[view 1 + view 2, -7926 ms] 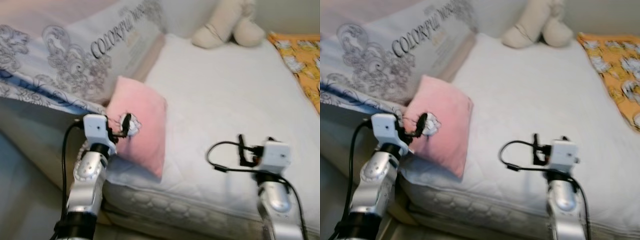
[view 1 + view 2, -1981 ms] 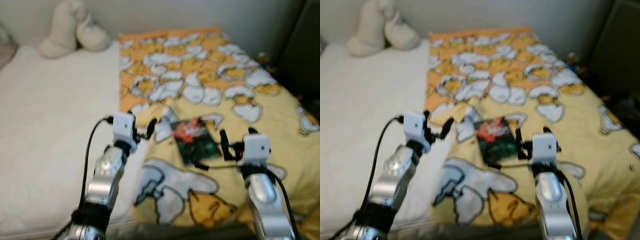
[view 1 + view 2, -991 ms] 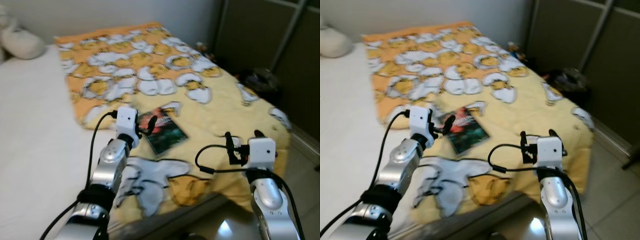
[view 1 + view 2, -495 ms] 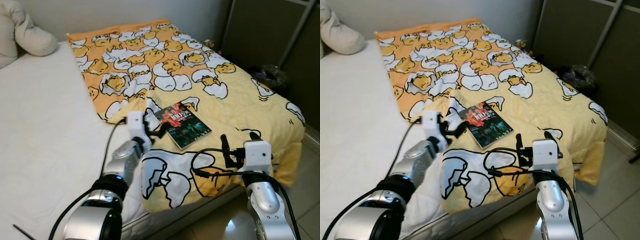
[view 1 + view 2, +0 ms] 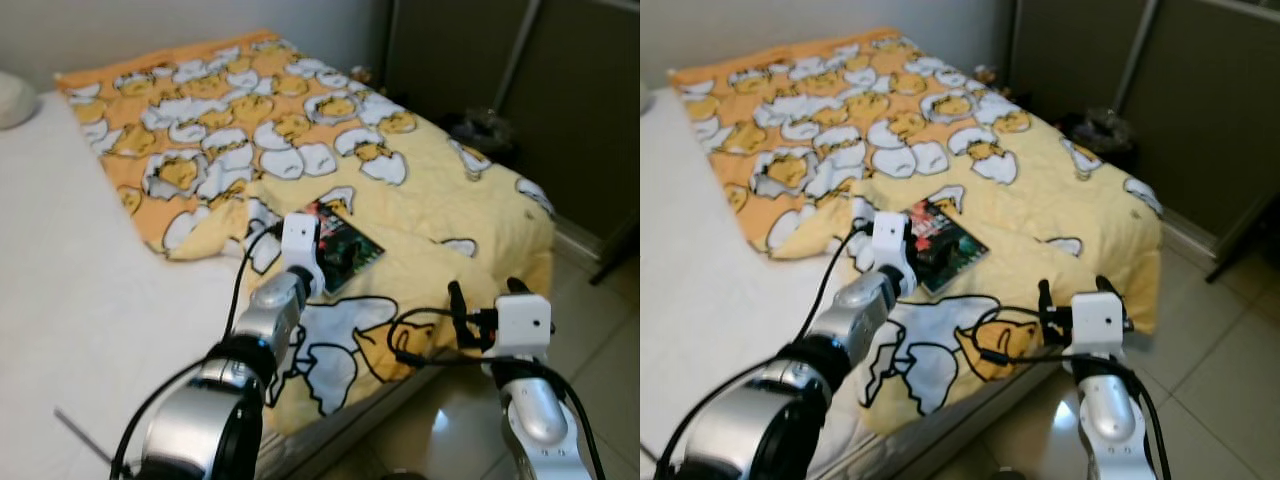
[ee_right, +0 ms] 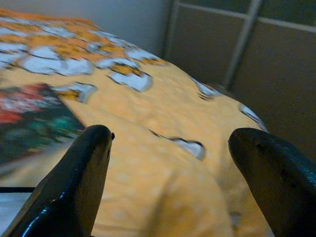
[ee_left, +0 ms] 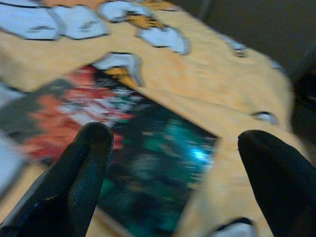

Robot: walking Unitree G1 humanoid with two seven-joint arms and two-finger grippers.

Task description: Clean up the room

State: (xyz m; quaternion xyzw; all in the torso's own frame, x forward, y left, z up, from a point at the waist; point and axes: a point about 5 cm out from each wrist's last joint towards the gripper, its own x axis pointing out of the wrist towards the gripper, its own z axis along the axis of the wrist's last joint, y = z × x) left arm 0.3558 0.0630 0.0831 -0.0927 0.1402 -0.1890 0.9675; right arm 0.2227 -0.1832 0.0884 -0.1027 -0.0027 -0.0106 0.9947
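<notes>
A dark book lies flat on a yellow egg-print blanket. The left gripper hovers over the book, its 2 fingers spread wide, holding nothing. Closing here may pinch blanket folds instead of the book. The right gripper hangs beside the blanket's edge, wide open, empty.

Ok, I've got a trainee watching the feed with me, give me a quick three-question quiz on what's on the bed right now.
1. True or false: the book lies on the yellow egg-print blanket.
2. Which gripper is nearer the book? A) left gripper B) right gripper
3. Fill in: the left gripper's fingers are ____ , with the book's cover seen between them.

Key: 1 true. 2 A. 3 open.
</notes>
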